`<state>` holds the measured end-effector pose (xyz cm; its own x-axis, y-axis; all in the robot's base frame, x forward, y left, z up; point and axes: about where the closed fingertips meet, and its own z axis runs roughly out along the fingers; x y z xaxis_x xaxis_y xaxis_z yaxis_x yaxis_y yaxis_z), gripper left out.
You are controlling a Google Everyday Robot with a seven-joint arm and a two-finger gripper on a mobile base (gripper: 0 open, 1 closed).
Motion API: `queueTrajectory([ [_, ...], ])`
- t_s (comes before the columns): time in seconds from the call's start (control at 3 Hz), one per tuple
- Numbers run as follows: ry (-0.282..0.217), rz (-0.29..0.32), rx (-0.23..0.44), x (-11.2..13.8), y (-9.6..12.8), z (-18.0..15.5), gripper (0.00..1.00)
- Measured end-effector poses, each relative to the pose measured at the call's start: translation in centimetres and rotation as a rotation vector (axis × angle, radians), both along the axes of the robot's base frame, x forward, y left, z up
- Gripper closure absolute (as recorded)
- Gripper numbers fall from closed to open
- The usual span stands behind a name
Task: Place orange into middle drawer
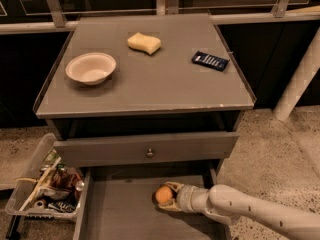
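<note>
The orange (163, 195) is small and round and sits low inside the open middle drawer (125, 216), near its right half. My gripper (167, 198) reaches in from the lower right on a white arm and is shut on the orange, with fingers (175, 186) above and below the fruit. The drawer is pulled out below the drawer with the round metal knob (149, 153).
On the cabinet top (150, 84) lie a white bowl (91, 67), a pale yellow sponge (144, 42) and a dark blue packet (210, 60). A clear bin of snacks (45, 189) stands on the floor at the left. A white post (300, 79) rises at the right.
</note>
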<state>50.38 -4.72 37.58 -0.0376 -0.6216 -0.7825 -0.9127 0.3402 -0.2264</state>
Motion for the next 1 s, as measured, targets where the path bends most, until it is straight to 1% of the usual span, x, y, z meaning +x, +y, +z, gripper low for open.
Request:
queueTrajectory([
  [0.33,0.0,0.001,0.001,-0.01,0.01,-0.01,0.82],
  [1.0,0.0,0.001,0.001,-0.01,0.02,-0.01,0.36],
])
